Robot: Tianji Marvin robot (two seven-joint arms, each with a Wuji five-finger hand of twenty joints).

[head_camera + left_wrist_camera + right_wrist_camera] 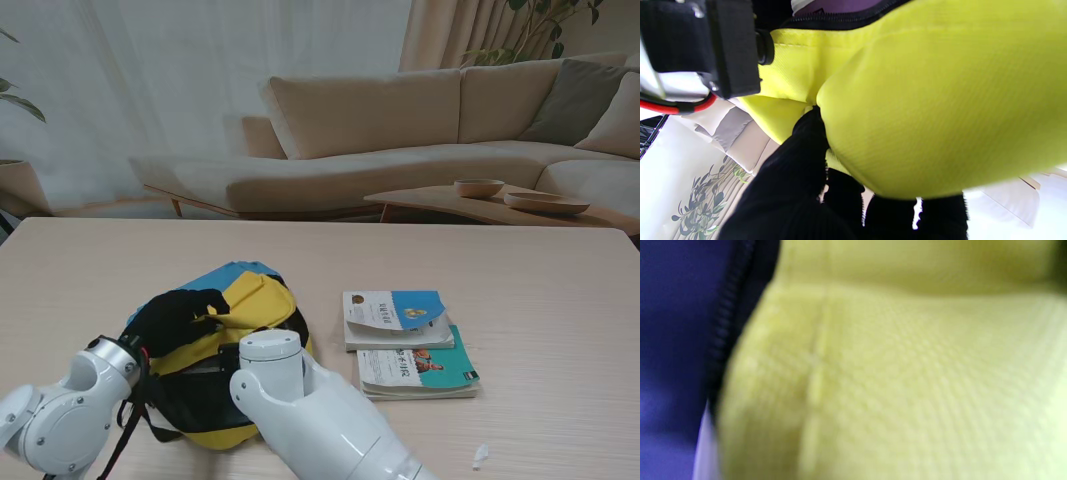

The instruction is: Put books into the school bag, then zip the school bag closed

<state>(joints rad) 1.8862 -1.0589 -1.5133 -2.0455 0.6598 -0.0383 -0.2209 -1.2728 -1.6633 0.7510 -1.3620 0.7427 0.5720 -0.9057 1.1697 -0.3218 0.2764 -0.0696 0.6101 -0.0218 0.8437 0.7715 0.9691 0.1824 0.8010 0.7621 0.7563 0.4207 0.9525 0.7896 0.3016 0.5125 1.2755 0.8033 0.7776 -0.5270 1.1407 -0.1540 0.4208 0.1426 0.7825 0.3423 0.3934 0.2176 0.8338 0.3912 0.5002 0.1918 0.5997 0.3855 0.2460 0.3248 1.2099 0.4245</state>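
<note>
The school bag (258, 298), yellow with blue and black parts, lies on the table to my left of centre. My left hand (178, 315), in a black glove, is shut on the bag's yellow flap; the left wrist view shows the fingers (806, 150) pinching the yellow fabric (923, 100) beside the black zipper. My right forearm (300, 400) reaches down to the bag's near side, and its hand is hidden. The right wrist view is filled by blurred yellow fabric (890, 373) and blue lining (673, 340). Two books lie to the right of the bag: one white and blue (393, 315), one teal (418, 372).
A small white scrap (480, 455) lies near the table's front edge on the right. Black straps (130, 430) trail from the bag toward me. Beyond the table stand a beige sofa (400, 140) and a low table with bowls (500, 195).
</note>
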